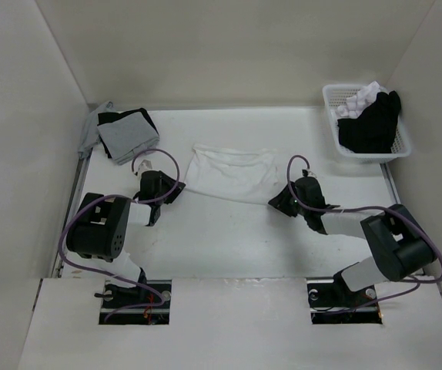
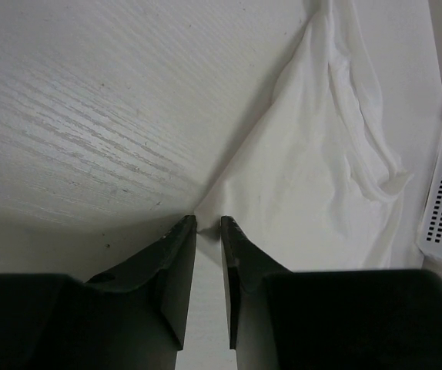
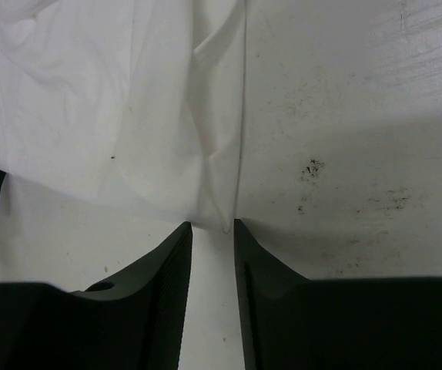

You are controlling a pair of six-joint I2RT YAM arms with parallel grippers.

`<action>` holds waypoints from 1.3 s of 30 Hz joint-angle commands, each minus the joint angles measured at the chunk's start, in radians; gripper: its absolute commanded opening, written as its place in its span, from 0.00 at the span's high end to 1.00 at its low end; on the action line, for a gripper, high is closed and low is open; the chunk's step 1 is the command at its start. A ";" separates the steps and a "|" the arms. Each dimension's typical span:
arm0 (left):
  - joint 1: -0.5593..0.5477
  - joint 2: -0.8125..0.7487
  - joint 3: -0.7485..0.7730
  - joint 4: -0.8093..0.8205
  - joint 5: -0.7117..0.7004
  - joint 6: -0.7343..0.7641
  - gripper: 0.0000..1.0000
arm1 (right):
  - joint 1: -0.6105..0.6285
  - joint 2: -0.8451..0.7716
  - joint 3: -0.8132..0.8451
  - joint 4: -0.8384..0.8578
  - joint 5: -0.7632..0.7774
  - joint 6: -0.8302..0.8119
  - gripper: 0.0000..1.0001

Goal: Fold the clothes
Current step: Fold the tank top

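My left tool (image 2: 209,222) sits at the white garment's (image 1: 232,171) near-left corner, jaws a narrow slot apart. My right tool (image 3: 212,226) sits at its near-right corner, likewise parted. The garment lies rumpled on the surface (image 1: 229,239). Beyond it to the left I see grey and black clothes (image 1: 127,132), and to the right a white basket (image 1: 329,112).

White table (image 1: 229,239), plain white walls (image 1: 229,46)

You see grey/blk garments (image 1: 126,132) beyond-left of L gripper (image 2: 208,225); basket (image 1: 331,104) w/ blk garment (image 1: 371,127) beyond-right of R gripper (image 3: 212,227).
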 commanded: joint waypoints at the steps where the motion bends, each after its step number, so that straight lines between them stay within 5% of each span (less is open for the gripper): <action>1: 0.005 0.038 0.000 -0.066 -0.016 0.009 0.81 | -0.008 0.026 0.015 0.040 -0.013 0.017 0.70; 14: -0.002 -0.079 -0.019 -0.066 0.004 0.000 1.00 | -0.006 -0.046 0.007 0.073 0.007 0.014 0.98; 17: -0.015 -0.272 -0.048 -0.136 0.004 0.005 1.00 | 0.020 -0.220 -0.015 -0.002 0.013 0.005 0.99; 22: -0.057 -0.780 -0.046 -0.471 -0.042 0.031 1.00 | 0.104 -0.657 0.030 -0.350 0.082 -0.047 0.99; 29: -0.098 -1.287 0.128 -0.970 -0.083 0.052 1.00 | 0.334 -1.043 0.217 -0.830 0.259 -0.032 0.99; 34: -0.104 -1.321 0.142 -1.049 -0.072 0.045 1.00 | 0.482 -1.034 0.249 -0.886 0.375 -0.009 0.98; 39: -0.092 -1.194 0.057 -0.937 -0.072 0.054 0.99 | 0.389 -0.850 0.199 -0.735 0.296 -0.071 0.97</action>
